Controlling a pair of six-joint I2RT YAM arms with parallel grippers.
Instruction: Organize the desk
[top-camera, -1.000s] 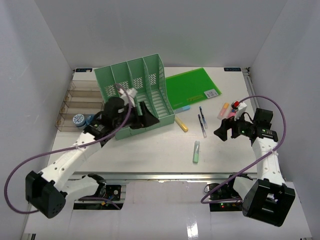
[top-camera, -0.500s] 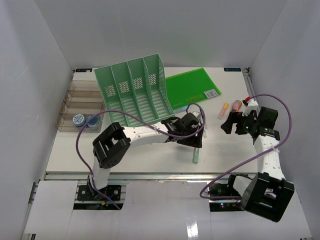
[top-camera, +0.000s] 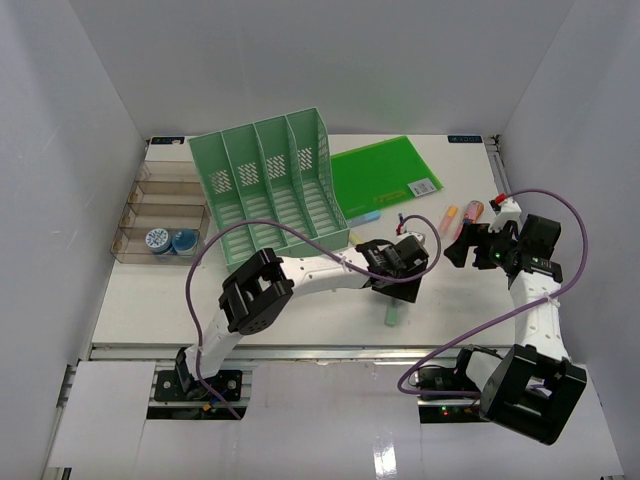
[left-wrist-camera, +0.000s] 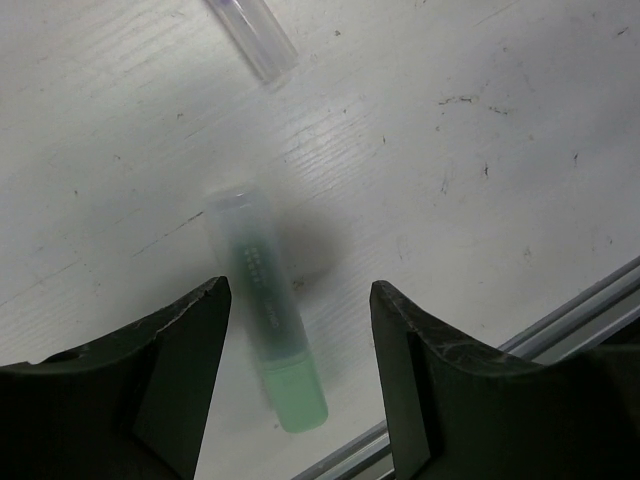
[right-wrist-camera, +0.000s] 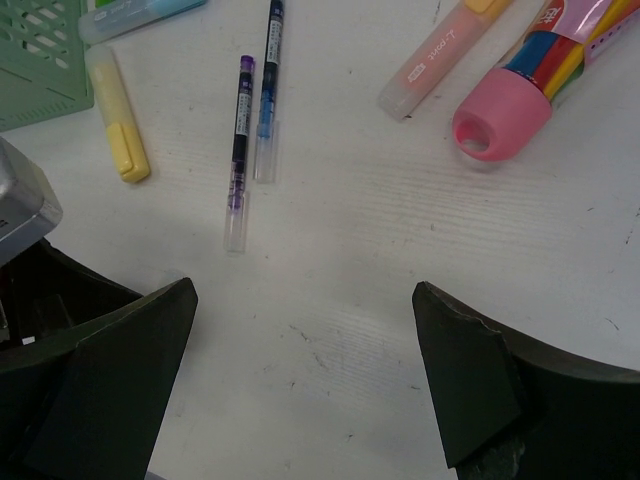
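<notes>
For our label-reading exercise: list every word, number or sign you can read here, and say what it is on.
None reads clearly.
Green highlighter: print blurred.
Orange highlighter: print too small.
Green folder label: too small.

The desk (left-wrist-camera: 480, 120) is matt white, finely grained and flecked with small dark scuffs, edged by a smooth metal rail (left-wrist-camera: 575, 318). The green highlighter (left-wrist-camera: 262, 300) is frosted translucent plastic, the purple pen (right-wrist-camera: 239, 150) clear plastic, the folder (top-camera: 380, 175) glossy green plastic.
</notes>
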